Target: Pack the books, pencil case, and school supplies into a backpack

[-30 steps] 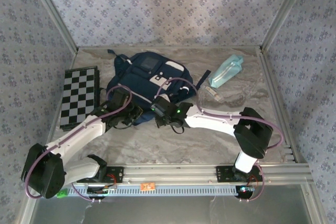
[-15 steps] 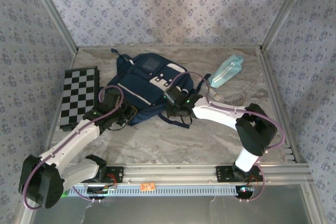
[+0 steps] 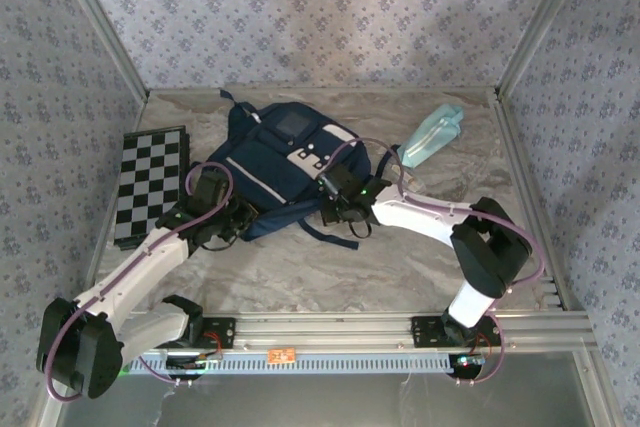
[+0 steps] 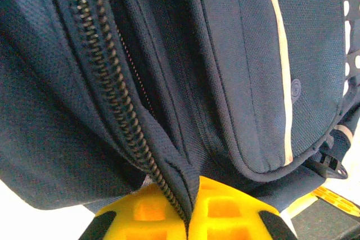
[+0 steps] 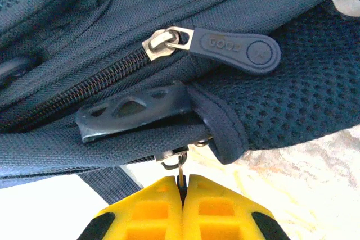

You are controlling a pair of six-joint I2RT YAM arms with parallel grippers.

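Note:
The navy backpack (image 3: 285,157) lies flat mid-table, its white patches and stripe facing up. My left gripper (image 3: 238,219) is at its near-left edge, shut on a fold of fabric beside the zipper teeth (image 4: 115,111); the yellow fingers (image 4: 236,214) pinch that fold. My right gripper (image 3: 338,211) is at the near-right edge, shut on a small metal zipper pull (image 5: 181,168) under a dark strap loop. A second pull with a rubber tab (image 5: 239,46) lies free above it. The mint-teal pencil case (image 3: 432,133) lies at the far right. The books are left of the backpack.
The top book has a black-and-white checkered cover. A small clear item (image 3: 407,180) rests on the marble table (image 3: 300,267) between the pencil case and my right arm. Metal frame posts and patterned walls close in the table.
The backpack has shifted slightly right and turned a little. The right gripper has moved right along the near edge with the pull; the left gripper has drawn slightly left, holding the fabric.

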